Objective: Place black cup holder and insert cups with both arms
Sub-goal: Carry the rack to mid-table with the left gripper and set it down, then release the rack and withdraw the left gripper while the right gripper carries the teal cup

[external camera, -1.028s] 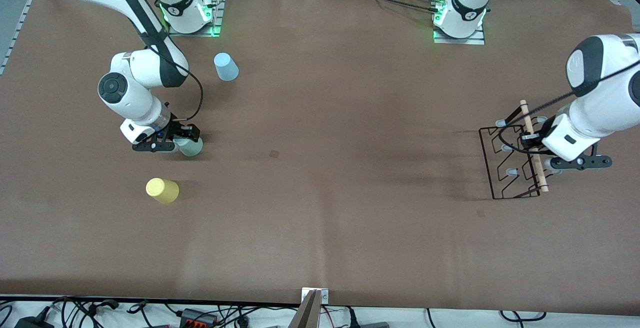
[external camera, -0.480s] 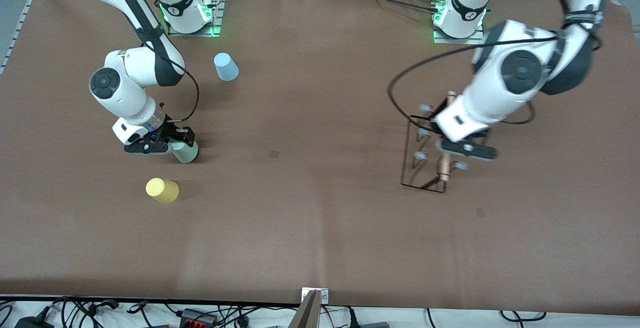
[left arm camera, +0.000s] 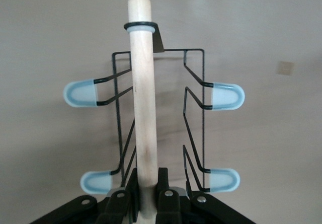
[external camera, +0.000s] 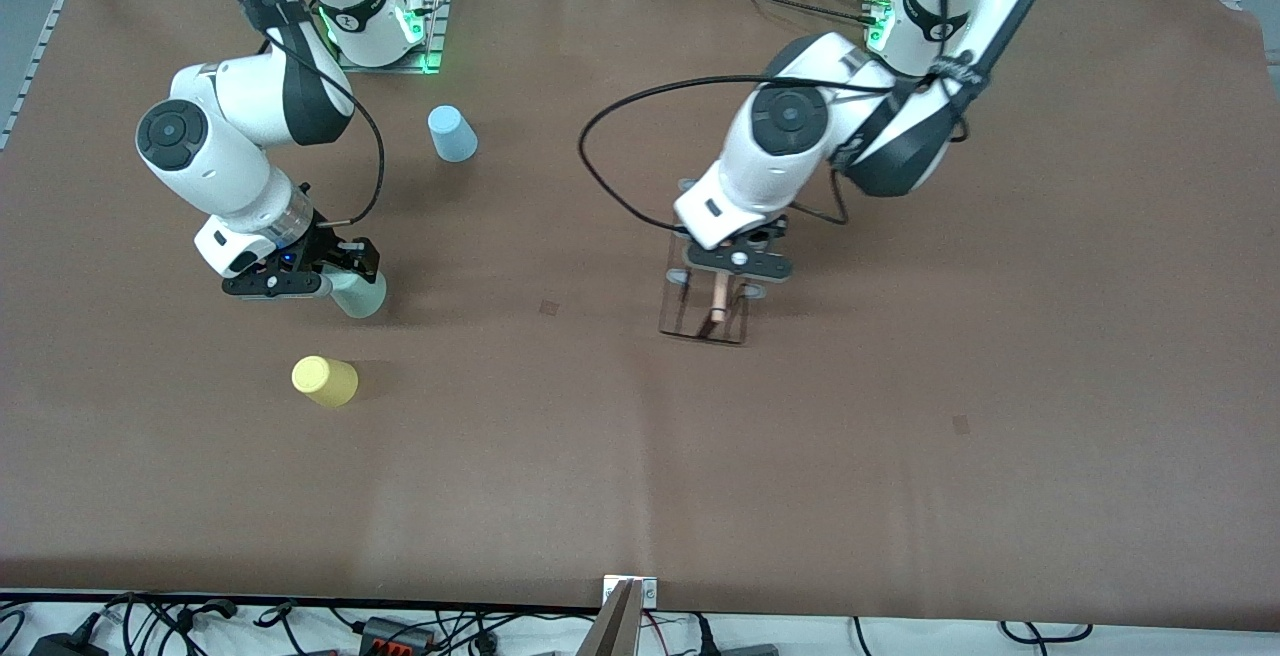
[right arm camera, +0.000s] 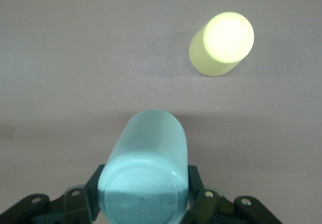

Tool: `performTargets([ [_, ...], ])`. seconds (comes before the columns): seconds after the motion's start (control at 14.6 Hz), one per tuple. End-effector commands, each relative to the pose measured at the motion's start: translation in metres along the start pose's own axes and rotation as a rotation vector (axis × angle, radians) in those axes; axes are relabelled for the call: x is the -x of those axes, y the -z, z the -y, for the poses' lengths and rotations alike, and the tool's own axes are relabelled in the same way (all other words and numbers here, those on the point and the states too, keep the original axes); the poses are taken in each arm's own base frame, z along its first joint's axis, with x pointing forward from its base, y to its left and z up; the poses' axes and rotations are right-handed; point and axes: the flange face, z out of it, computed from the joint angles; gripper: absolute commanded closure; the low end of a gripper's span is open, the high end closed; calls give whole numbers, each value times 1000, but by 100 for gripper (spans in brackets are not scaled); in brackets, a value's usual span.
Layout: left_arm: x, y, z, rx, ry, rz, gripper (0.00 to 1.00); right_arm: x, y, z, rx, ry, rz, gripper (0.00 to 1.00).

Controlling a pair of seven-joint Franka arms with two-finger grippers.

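The black cup holder hangs over the middle of the table, its wire base tilted. My left gripper is shut on its light wooden rod, and the left wrist view shows the fingers clamped on either side, with pale-tipped prongs sticking out both ways. Toward the right arm's end, my right gripper is shut on the pale grey-green cup, which is upside down with its closed bottom facing the wrist. The yellow cup stands upside down nearer the front camera. The light blue cup stands upside down near the right arm's base.
A brown mat covers the table. Two small dark squares mark it. The arm bases stand along the farthest edge. Cables lie past the front edge.
The left arm has carried the cup holder from the left arm's end to the table's middle. The right arm has lifted the grey-green cup.
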Motion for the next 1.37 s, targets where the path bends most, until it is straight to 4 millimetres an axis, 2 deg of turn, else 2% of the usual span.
performTargets([
  [0.0, -15, -15, -40, 30, 26, 13, 99, -3, 13, 19, -9, -47, -5, 70],
  [0.14, -13, -24, -52, 46, 34, 6, 99, -3, 12, 24, -9, -36, -6, 70],
  [0.27, -20, -31, -54, 79, 44, -25, 99, -5, 13, 29, -10, -22, -9, 70],
  [0.41, -15, -36, -63, 82, 36, -20, 97, -5, 13, 31, -12, -17, -8, 70],
  [0.48, -16, -36, -62, 82, 39, -20, 77, -4, 12, 31, -12, -18, -7, 70],
  [0.55, -19, -37, -57, 76, 40, -23, 16, -5, 13, 31, -13, -18, -8, 70],
  [0.62, -19, -33, -57, 75, 36, -30, 0, -5, 13, 31, -13, -17, -8, 70],
  [0.75, -19, -20, -51, 65, 39, -39, 0, -5, 12, 30, -12, -17, -7, 70],
  [0.96, -23, 40, 1, -34, 32, -28, 0, -5, 22, 34, -12, -42, 9, 73],
  [1.03, -22, 61, 21, -76, -32, -27, 0, -2, 28, 46, -10, -64, 29, 73],
  [1.1, -25, 81, 46, -93, -61, -27, 0, 1, 35, 59, -6, -98, 44, 73],
  [1.23, -35, 124, 110, -108, -39, -50, 0, 13, 55, 85, -4, -151, 46, 73],
  [1.3, -38, 138, 143, -117, -42, -41, 0, 26, 64, 107, 3, -190, 57, 73],
])
